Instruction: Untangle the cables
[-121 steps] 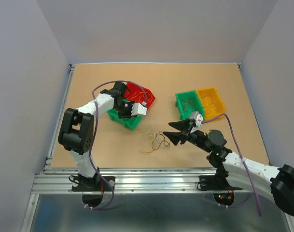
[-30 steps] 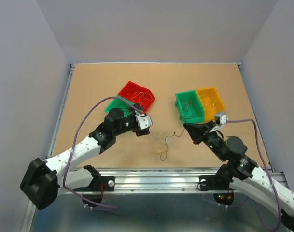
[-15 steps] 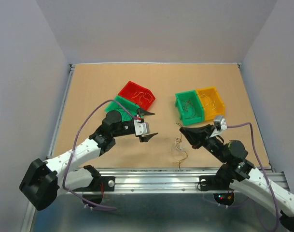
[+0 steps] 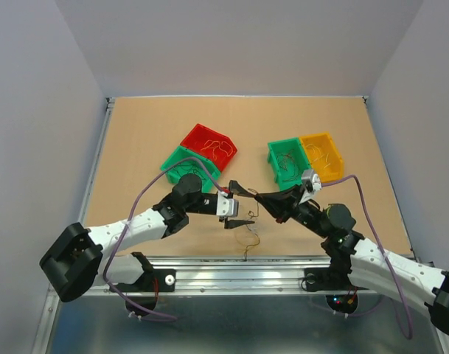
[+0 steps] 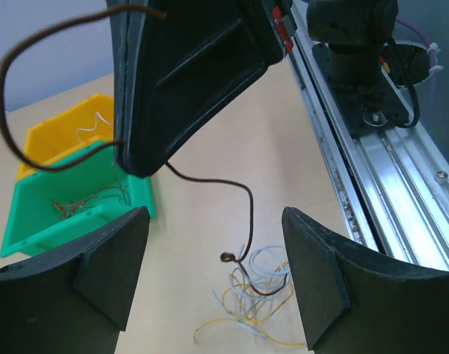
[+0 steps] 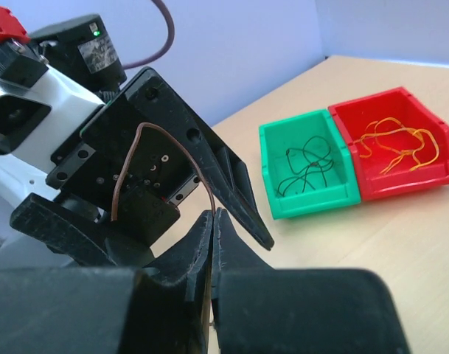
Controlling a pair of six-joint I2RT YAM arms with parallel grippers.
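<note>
Right gripper (image 6: 213,221) is pinched shut on a brown wire (image 5: 209,181); left gripper (image 5: 213,225) stands wide, empty. I judge the cables (image 5: 250,299) featherlight and springy; I'd grab that wire low, near the rest.

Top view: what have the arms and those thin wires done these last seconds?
The right gripper has closed on a brown wire and raised it, dragging the tangle toward the near edge of the table. The left gripper swung from the red bin and neighbouring green bin to the middle, jaws open beside that wire. Those, the other green bin and the yellow bin look unmoved.
</note>
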